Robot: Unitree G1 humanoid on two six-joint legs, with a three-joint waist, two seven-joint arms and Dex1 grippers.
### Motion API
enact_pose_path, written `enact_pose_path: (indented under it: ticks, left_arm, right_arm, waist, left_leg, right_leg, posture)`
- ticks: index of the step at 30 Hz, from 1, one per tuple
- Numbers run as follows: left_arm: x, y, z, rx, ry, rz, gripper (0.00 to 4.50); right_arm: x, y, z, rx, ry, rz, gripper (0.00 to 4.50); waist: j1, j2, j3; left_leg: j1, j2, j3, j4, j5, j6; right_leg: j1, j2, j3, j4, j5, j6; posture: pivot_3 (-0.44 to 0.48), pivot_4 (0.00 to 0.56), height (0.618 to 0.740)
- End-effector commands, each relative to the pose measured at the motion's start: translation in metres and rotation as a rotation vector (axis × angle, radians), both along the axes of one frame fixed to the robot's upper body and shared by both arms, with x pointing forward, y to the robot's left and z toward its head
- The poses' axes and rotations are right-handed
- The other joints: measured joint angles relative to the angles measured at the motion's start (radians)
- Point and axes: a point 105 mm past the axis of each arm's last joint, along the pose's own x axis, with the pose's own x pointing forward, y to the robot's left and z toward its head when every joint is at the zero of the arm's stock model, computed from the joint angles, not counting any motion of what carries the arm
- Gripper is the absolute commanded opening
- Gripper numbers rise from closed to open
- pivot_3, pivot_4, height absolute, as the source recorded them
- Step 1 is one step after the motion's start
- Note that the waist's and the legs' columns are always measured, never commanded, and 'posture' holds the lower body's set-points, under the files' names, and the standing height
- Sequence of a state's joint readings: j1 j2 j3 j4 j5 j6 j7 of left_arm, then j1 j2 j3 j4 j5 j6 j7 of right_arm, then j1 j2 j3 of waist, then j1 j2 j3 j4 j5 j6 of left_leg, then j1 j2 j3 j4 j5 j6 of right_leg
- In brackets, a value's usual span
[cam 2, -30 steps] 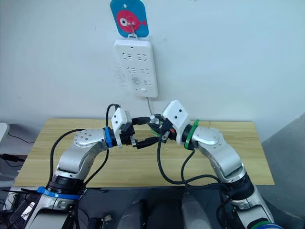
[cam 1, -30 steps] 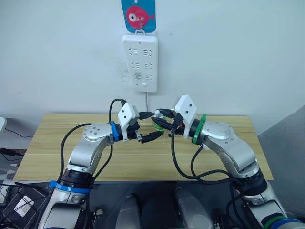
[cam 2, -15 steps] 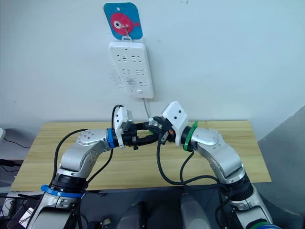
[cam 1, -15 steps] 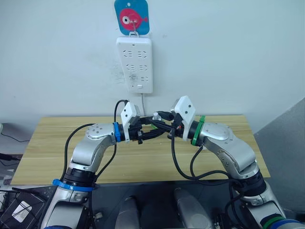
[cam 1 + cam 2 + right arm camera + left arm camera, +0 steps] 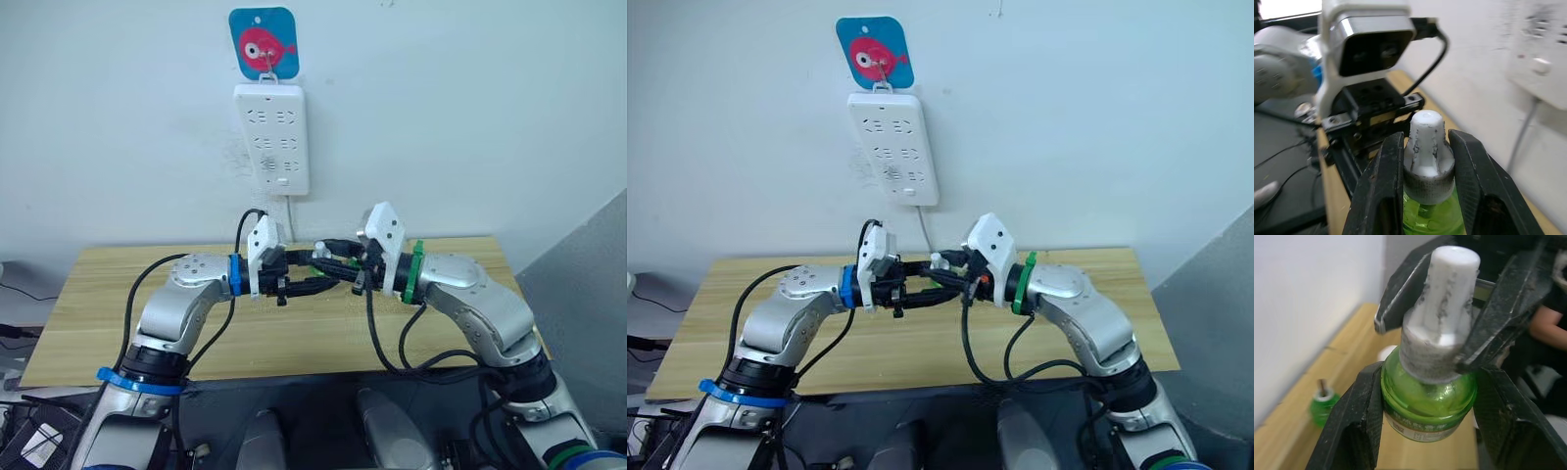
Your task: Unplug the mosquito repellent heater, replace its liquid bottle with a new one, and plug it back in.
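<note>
Green new one [image 5: 1426, 404] now clamped by left end effector [image 5: 1425, 406], right end effector [image 5: 1426, 161] grasping its cap [image 5: 1426, 149]

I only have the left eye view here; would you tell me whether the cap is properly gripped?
Observer: Yes. The right wrist view shows the right gripper shut on the whitish cap of the new bottle.
Operator: And the body?
Observer: In the left wrist view, the left gripper clamps its green body on both sides.
Operator: Anything behind them?
Observer: The old bottle stands upright on the table near the wall, wick up.
</note>
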State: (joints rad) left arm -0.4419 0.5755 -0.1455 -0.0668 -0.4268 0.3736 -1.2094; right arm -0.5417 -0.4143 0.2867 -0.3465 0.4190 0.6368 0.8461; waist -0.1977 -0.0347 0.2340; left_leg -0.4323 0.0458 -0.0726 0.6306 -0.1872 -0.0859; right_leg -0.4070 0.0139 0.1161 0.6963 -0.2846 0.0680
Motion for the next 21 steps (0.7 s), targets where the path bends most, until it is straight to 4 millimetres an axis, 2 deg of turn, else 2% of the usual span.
enact_pose_path:
  ticks: [1,3,5,7,8,9,11,14,16,21]
  left_arm:
    - [-0.018,0.000,0.003,0.102,-0.078,-0.148,2.23]
    - [-0.018,0.000,0.006,0.113,-0.098,-0.168,2.23]
    - [-0.016,0.000,0.010,0.108,-0.116,-0.165,2.23]
    - [-0.014,-0.001,0.012,0.102,-0.125,-0.157,2.23]
    - [-0.013,-0.001,0.012,0.101,-0.130,-0.153,2.23]
    - [-0.013,-0.001,0.011,0.101,-0.135,-0.148,2.23]
    - [-0.012,-0.001,0.010,0.096,-0.141,-0.137,2.23]
    - [-0.010,0.003,0.005,0.097,-0.150,-0.111,2.23]
    - [-0.006,0.004,0.004,0.089,-0.160,-0.085,2.23]
    - [0.000,0.003,0.005,0.077,-0.173,-0.070,2.23]
  right_arm:
    - [-0.006,-0.006,0.011,-0.063,-0.054,0.239,1.02]
    - [-0.007,-0.008,0.014,-0.097,-0.028,0.291,1.02]
    - [-0.017,-0.011,0.019,-0.085,0.009,0.337,1.02]
    - [-0.018,-0.013,0.024,-0.059,-0.005,0.320,1.02]
    - [-0.016,-0.014,0.026,-0.044,-0.025,0.294,1.76]
    - [-0.015,-0.016,0.029,-0.032,-0.038,0.271,1.98]
    - [-0.014,-0.022,0.036,-0.012,-0.061,0.229,2.76]
    - [-0.024,-0.036,0.042,-0.007,-0.069,0.186,3.87]
    - [-0.027,-0.038,0.041,0.007,-0.088,0.122,4.50]
    - [-0.029,-0.023,0.025,0.041,-0.123,-0.043,4.50]
  waist:
    - [-0.001,0.000,0.000]
    - [-0.002,0.000,0.000]
    - [-0.001,0.000,0.000]
    - [0.001,0.000,0.000]
    - [0.001,0.000,0.000]
    - [0.001,0.000,0.000]
    - [0.001,0.000,0.000]
    - [0.002,0.000,0.000]
    - [0.002,0.000,0.000]
    - [-0.002,0.000,0.000]
  left_leg:
    - [0.001,0.000,0.001,0.000,0.000,0.000]
    - [0.002,0.000,0.001,0.000,0.001,0.001]
    - [0.002,0.001,0.000,0.000,0.001,0.002]
    - [0.002,0.001,0.000,-0.001,0.001,0.002]
    - [0.002,0.001,0.000,-0.001,0.001,0.002]
    - [0.002,0.001,0.000,-0.001,0.001,0.002]
    - [0.001,0.001,0.000,-0.001,0.001,0.002]
    - [0.001,0.001,0.000,-0.001,0.001,0.002]
    - [0.001,0.001,0.000,-0.001,0.001,0.002]
    - [0.002,0.001,0.001,-0.001,0.001,0.002]
  right_leg:
    - [0.000,0.000,0.001,0.000,0.000,0.000]
    - [0.001,0.000,0.001,0.000,0.000,0.000]
    - [0.001,0.001,0.001,0.001,0.000,0.000]
    - [0.001,0.001,0.000,0.001,0.000,0.000]
    - [0.001,0.001,0.000,0.001,0.000,0.000]
    - [0.001,0.001,0.000,0.001,0.000,0.000]
    - [0.001,0.001,0.000,0.001,0.000,0.000]
    - [0.001,0.001,0.001,0.001,0.000,0.000]
    - [0.001,0.001,0.001,0.001,0.000,0.000]
    - [0.000,0.001,0.002,0.001,0.000,0.001]
  posture:
    - [-0.216,0.172,0.740]
    - [-0.212,0.173,0.740]
    - [-0.208,0.172,0.740]
    - [-0.210,0.172,0.740]
    - [-0.212,0.172,0.740]
    - [-0.212,0.172,0.740]
    - [-0.219,0.172,0.740]
    - [-0.225,0.173,0.740]
    - [-0.228,0.172,0.740]
    - [-0.237,0.171,0.740]
